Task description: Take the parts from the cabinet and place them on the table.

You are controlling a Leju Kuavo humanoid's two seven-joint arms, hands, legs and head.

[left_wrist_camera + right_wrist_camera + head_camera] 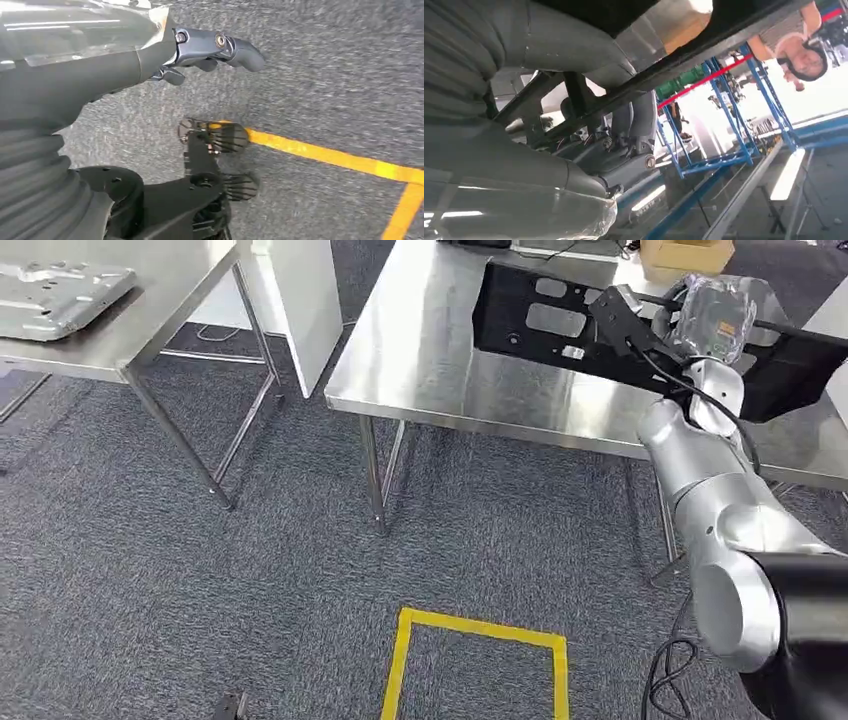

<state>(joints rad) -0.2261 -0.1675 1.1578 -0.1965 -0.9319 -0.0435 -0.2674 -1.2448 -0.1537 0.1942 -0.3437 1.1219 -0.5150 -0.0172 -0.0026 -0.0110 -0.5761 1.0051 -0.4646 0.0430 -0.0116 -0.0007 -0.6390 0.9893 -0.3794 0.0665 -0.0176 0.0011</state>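
Note:
A large black panel part (pixel 560 325) is held just above the far side of the steel table (pixel 430 370); whether it touches the top I cannot tell. My right hand (pixel 712 315), wrapped in clear plastic, grips the panel near its right end. In the right wrist view the dark fingers (pixel 626 142) curl around a black edge of the part (pixel 714 45). My left hand (pixel 150 55) hangs over the grey carpet, fingers (pixel 240 50) stretched out and holding nothing.
A second steel table (pixel 150 335) at the left carries a silver sheet-metal part (pixel 55 295). A white panel (pixel 305 300) stands between the tables. Yellow tape (pixel 480 635) marks a square on the carpet. A cardboard box (pixel 685 255) sits far back. A person (pixel 804 47) stands nearby.

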